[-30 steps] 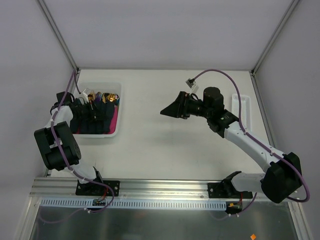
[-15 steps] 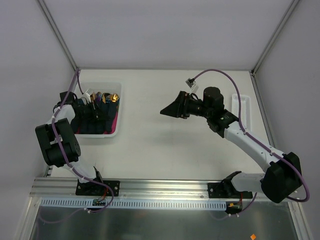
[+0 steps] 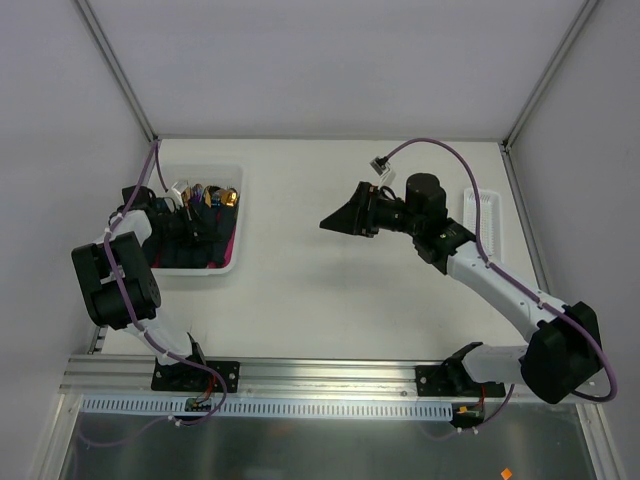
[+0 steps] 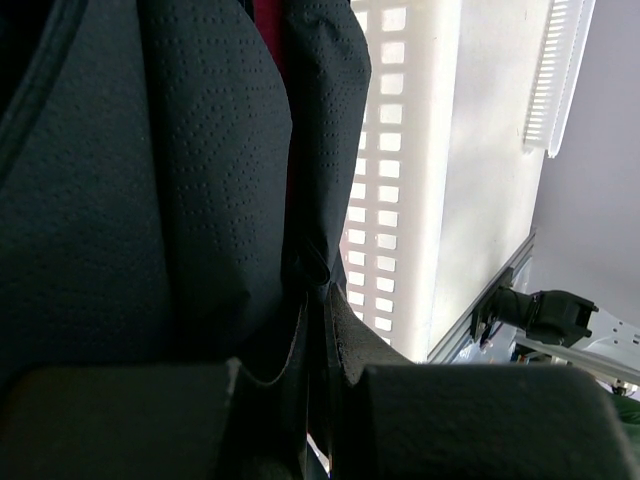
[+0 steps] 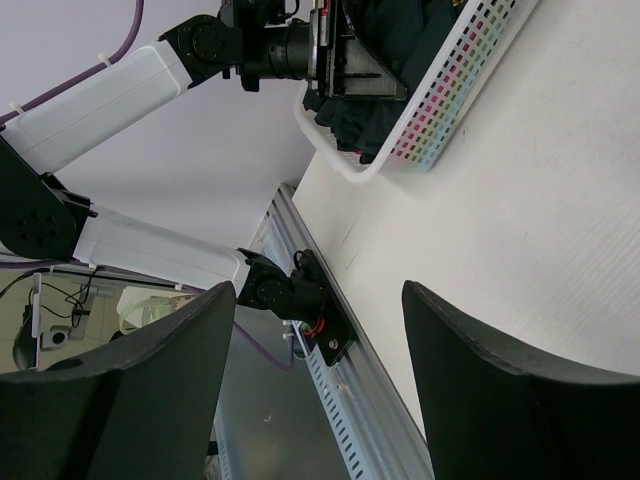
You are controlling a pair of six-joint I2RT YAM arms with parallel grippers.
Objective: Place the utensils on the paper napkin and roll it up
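My left gripper (image 3: 186,224) is down inside the white bin (image 3: 240,215) at the table's left. In the left wrist view its jaws (image 4: 318,300) are closed on a pinched fold of the dark navy paper napkin (image 4: 200,180), which fills most of that view. Gold-headed utensils (image 3: 228,197) lie at the bin's far end. My right gripper (image 3: 335,222) is open and empty, held in the air over the middle of the table, facing the bin (image 5: 450,110).
A strip of pink napkin (image 4: 268,20) shows among the dark ones in the bin. A narrow white slotted tray (image 3: 480,215) lies at the table's right edge. The metal rail (image 3: 320,385) runs along the near edge.
My left gripper has shifted slightly right and down inside the bin. The right arm has hardly moved.
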